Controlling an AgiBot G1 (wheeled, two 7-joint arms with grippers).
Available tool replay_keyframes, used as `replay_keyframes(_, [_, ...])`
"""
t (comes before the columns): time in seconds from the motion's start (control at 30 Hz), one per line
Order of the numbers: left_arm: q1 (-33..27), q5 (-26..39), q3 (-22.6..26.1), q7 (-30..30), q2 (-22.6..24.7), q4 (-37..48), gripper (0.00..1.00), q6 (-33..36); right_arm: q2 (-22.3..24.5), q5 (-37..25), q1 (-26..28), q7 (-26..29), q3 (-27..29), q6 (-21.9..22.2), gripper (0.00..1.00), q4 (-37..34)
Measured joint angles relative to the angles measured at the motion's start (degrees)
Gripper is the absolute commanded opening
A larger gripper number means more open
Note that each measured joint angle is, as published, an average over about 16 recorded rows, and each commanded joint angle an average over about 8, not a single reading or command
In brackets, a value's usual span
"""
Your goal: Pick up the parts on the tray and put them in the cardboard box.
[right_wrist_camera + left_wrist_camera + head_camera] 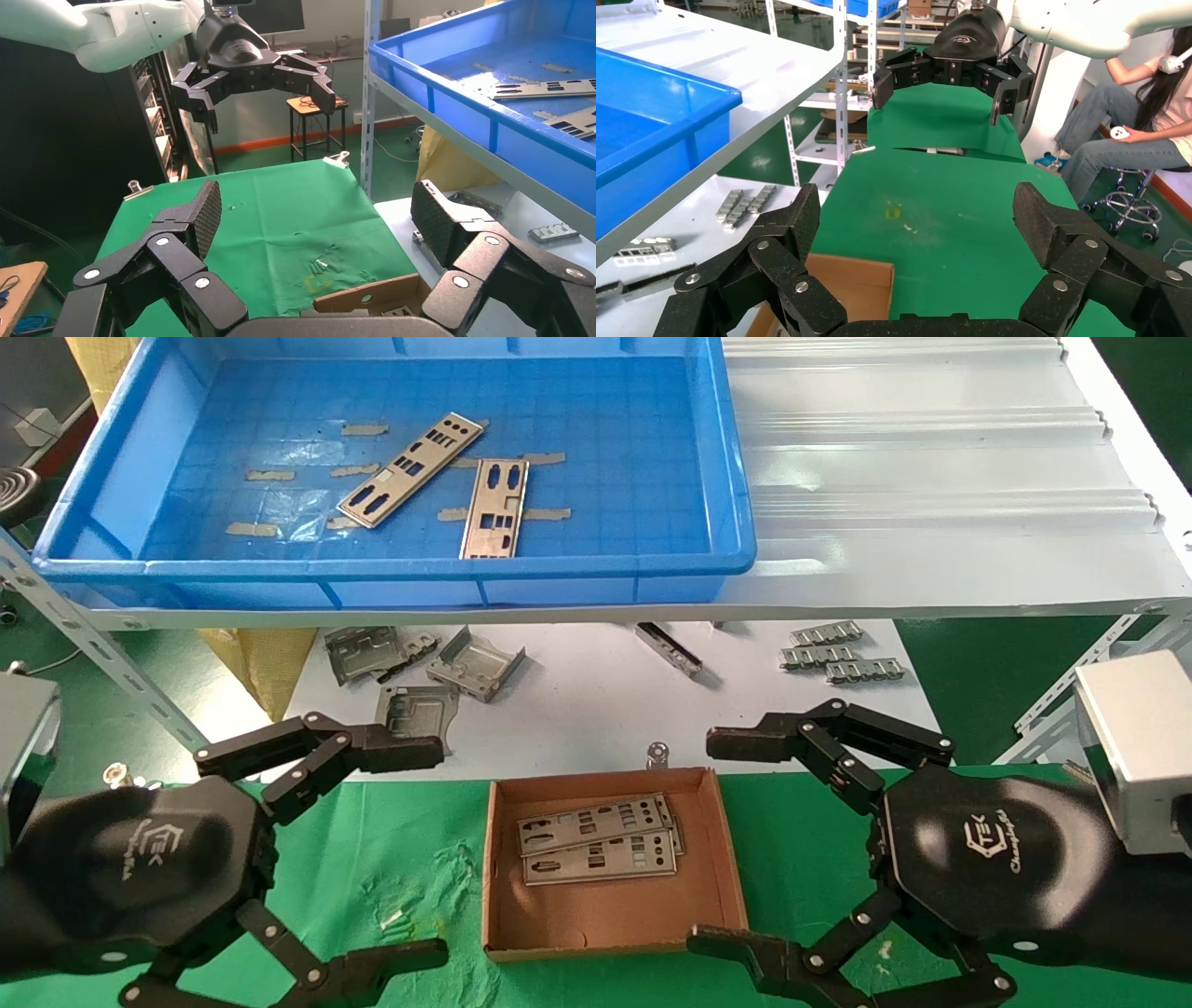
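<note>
1. 2 parts are lying in the tray (93, 537), both on its grid floor near the middle and closer to the near rim than the far one. The left plate (411, 469) is sitting just beside the right plate (494, 508); whether their near corners are touching I cannot tell.
2. The left plate's long axis is running diagonally, from the near-left up toward the far-right corner of the tray. The right plate is pointing almost straight from near rim to far rim, tilted only slightly.
3. 3 more plates (596, 840) are already resting in the cardboard box (717, 859), overlapped, long axes running across the box near its far wall.
4. Judging by look, these punched metal strips are likely handling as light, stiff and slippery, and they are lying flat, so there is little edge to catch. Pinching across the narrow width near the middle seems the best hold; a grip at one end would probably let the plate swing.
5. The left gripper (438, 854) is hanging low at the box's left side, fingers spread wide and empty.
6. The right gripper (712, 840) is hanging at the box's right side, likewise spread wide, holding nothing.
</note>
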Motion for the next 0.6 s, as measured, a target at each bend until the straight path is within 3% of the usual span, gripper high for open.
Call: replay_keyframes(0.6, [0.0,0.0,0.01,0.0,0.01,0.02,1.0,0.0,0.0,0.0,0.0,0.0,0.0,0.0,1.0,0.0])
